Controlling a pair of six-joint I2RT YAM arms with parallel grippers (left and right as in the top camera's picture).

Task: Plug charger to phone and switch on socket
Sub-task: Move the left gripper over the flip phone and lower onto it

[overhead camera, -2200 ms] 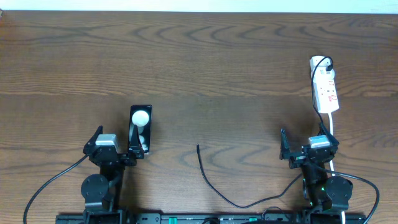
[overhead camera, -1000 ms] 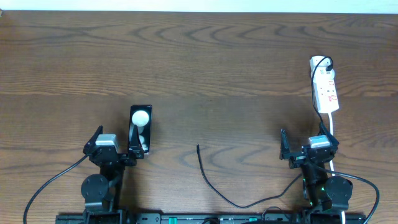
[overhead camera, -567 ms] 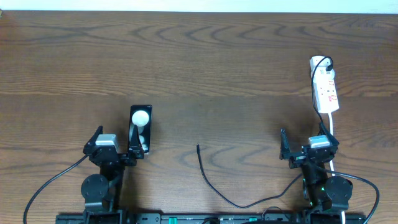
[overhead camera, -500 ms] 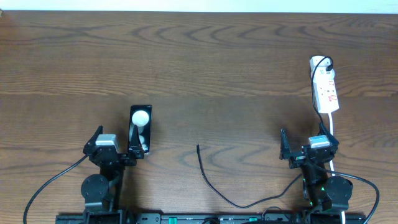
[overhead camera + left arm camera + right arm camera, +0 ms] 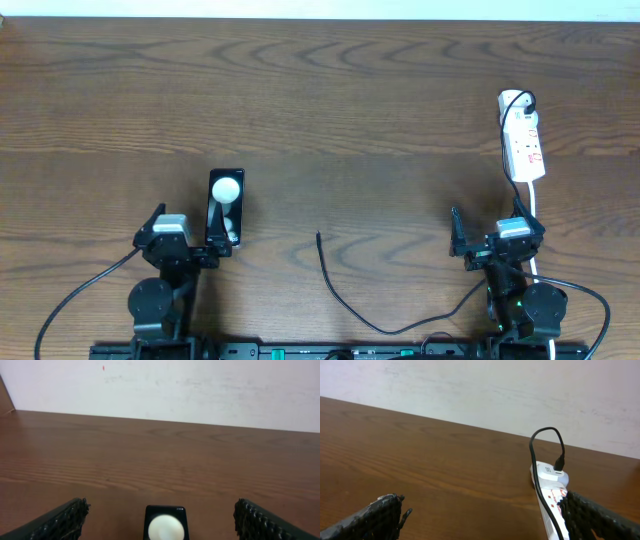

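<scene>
Both arms sit low at the near edge of the table [image 5: 350,100]. The left gripper [image 5: 185,237] is spread wide and holding nothing, and the phone [image 5: 225,205] lies flat just ahead of it, a round white disc on its face. The right gripper [image 5: 490,235] also gapes wide with nothing in it. The charger [image 5: 335,288] curves across the wood between the arms, its tip free and well apart from the phone. The socket [image 5: 523,145] lies beyond the right gripper, with a black lead plugged in at its far end.
</scene>
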